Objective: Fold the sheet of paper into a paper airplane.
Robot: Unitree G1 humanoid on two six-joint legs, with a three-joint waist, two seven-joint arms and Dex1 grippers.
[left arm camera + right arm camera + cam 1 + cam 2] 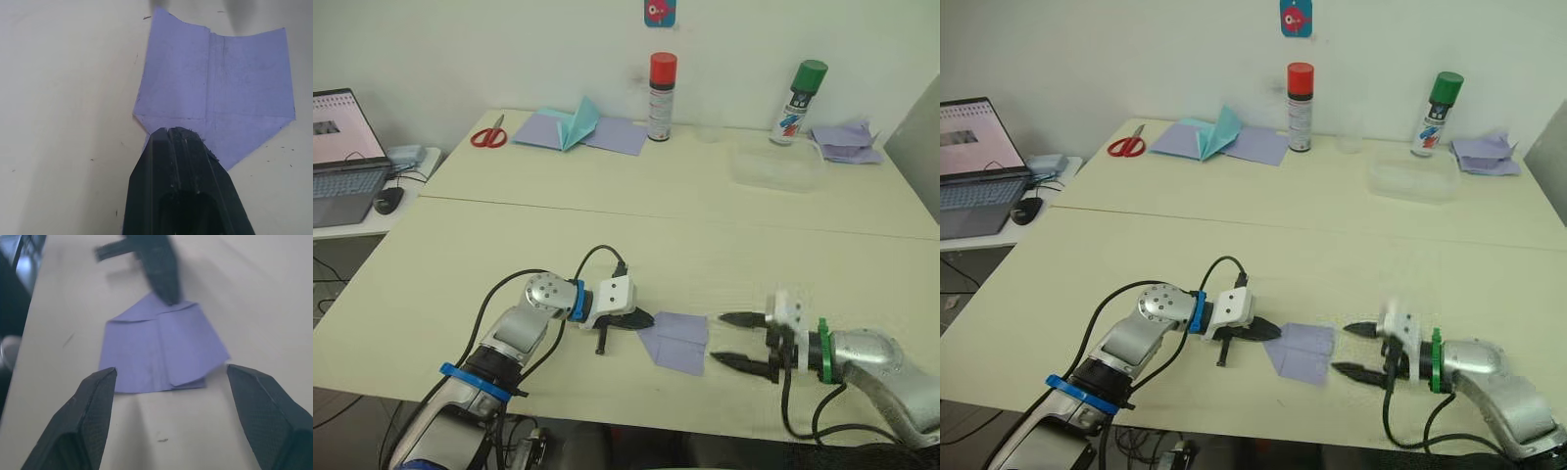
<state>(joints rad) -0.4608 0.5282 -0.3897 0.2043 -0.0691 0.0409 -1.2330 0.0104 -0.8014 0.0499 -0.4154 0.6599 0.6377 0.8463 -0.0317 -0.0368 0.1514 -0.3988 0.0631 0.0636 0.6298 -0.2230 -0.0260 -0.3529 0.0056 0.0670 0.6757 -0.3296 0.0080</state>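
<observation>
Left hand [641, 319] has its fingers pressed together, tip resting on the pointed end of the paper [677, 342] and pinning it to the bench [460, 284]. Our right hand [736, 341] sits just beside the opposite edge, fingers spread wide, not touching. The paper lies flat at the near edge, corners already folded into a nose, so we reckon we're mid-fold. Next we'd slide a right finger under that edge and lift it over the centre crease while the left holds.
</observation>
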